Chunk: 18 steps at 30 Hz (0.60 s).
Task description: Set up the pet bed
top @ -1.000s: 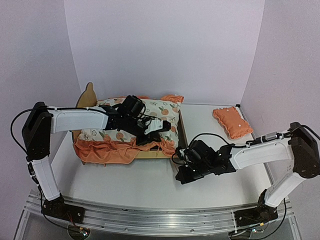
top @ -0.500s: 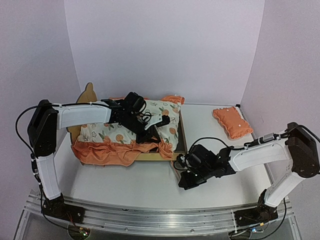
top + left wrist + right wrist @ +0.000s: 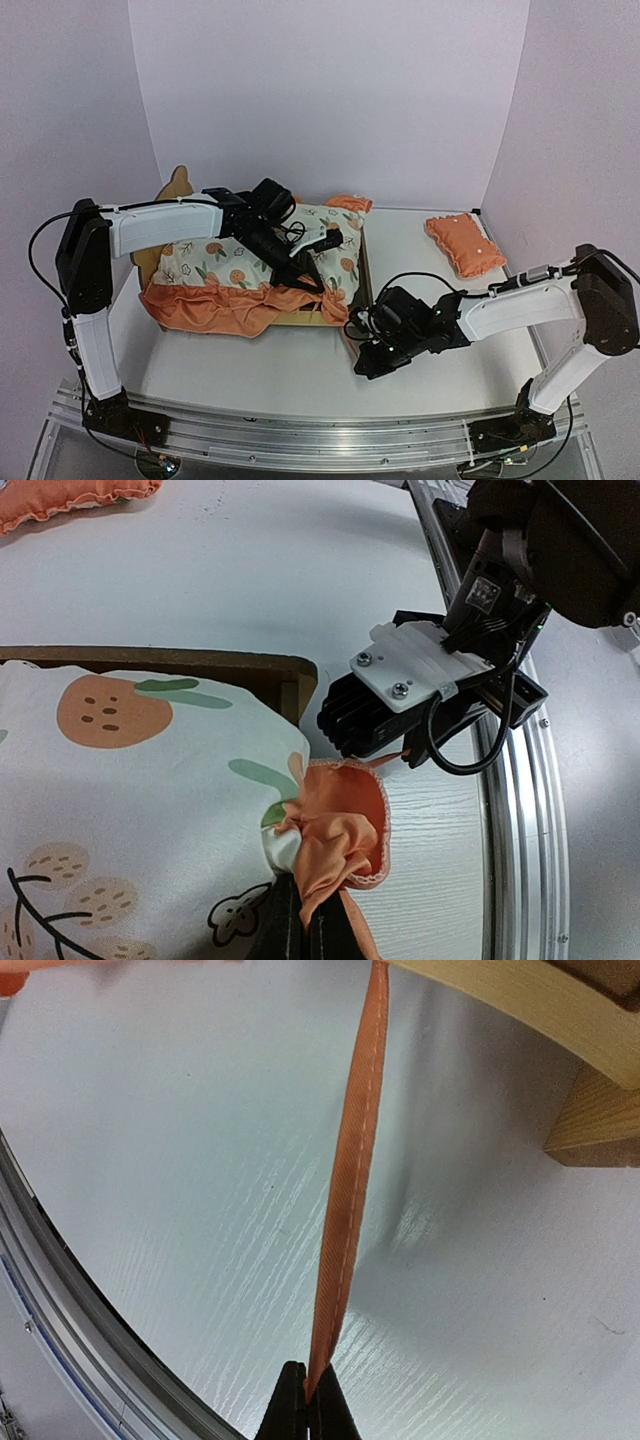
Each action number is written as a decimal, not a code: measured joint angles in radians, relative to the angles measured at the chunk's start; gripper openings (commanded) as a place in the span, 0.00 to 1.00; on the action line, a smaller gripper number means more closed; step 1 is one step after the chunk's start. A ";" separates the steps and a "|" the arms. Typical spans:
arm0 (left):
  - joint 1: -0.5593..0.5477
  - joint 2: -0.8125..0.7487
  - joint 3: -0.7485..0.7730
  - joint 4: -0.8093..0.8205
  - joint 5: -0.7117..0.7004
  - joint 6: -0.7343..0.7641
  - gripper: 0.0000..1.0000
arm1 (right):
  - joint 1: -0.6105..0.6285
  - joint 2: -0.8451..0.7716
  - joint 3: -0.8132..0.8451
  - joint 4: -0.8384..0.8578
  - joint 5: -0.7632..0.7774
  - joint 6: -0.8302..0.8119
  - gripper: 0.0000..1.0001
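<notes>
The pet bed (image 3: 176,190) is a plywood frame at the back left, mostly covered by the orange-print ruffled mattress pad (image 3: 215,262). My left gripper (image 3: 315,283) reaches over the pad and is shut on its orange ruffle at the front right corner (image 3: 335,830). The bed's wooden rail (image 3: 200,665) shows beside that corner. My right gripper (image 3: 360,338) is low on the table, just off the bed's front right corner. It is shut on a thin orange strap (image 3: 345,1210) that runs taut up under the frame (image 3: 540,1010). The felt base is hidden.
A small orange pillow (image 3: 465,243) lies on the table at the back right; its edge also shows in the left wrist view (image 3: 60,502). The aluminium rail (image 3: 320,435) runs along the near table edge. The two grippers are close together by the bed's leg (image 3: 600,1120).
My left gripper has moved only slightly with the pad's corner. My right gripper has shifted slightly towards the near table edge.
</notes>
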 measured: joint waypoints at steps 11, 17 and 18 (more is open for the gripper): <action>0.000 0.046 0.000 0.003 0.037 -0.055 0.00 | 0.002 -0.099 -0.014 -0.060 0.007 -0.020 0.42; 0.000 0.068 0.000 0.005 0.049 -0.081 0.00 | 0.043 -0.200 -0.015 0.033 0.098 -0.043 0.41; 0.000 0.068 0.000 0.005 0.050 -0.086 0.00 | 0.055 -0.196 -0.015 0.080 0.107 -0.043 0.40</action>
